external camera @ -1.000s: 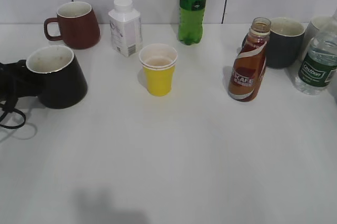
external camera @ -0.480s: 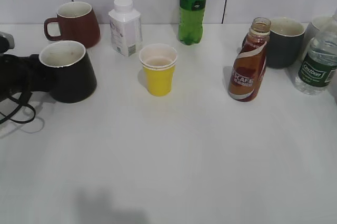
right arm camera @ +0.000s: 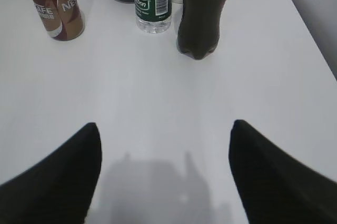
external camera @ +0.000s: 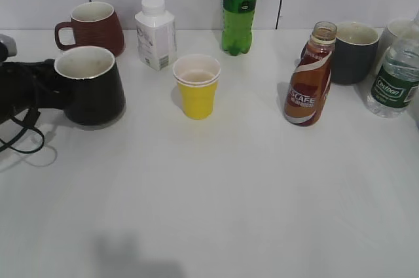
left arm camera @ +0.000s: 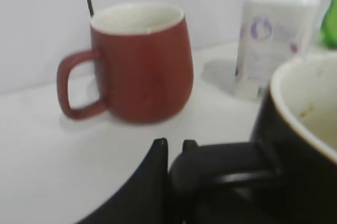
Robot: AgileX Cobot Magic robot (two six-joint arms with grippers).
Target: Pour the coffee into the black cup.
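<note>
The black cup (external camera: 91,88) stands upright at the left of the table, white speckled inside. My left gripper (external camera: 49,85) is shut on its loop handle; in the left wrist view the jaws (left arm camera: 174,147) pinch the handle with the black cup's rim (left arm camera: 303,103) at the right. The coffee bottle (external camera: 309,85), brown with a Nescafe label and open neck, stands at the right; it also shows in the right wrist view (right arm camera: 55,8). My right gripper (right arm camera: 164,129) is open and empty above bare table, out of the exterior view.
A maroon mug (external camera: 95,29), white carton (external camera: 156,33), green soda bottle (external camera: 239,6) and dark grey mug (external camera: 353,52) line the back. A yellow paper cup (external camera: 197,86) stands mid-table. A water bottle (external camera: 395,78) and cola bottle (right arm camera: 204,13) are at the right.
My left gripper has carried the black cup rightward and away from the front. The right side has not changed.
</note>
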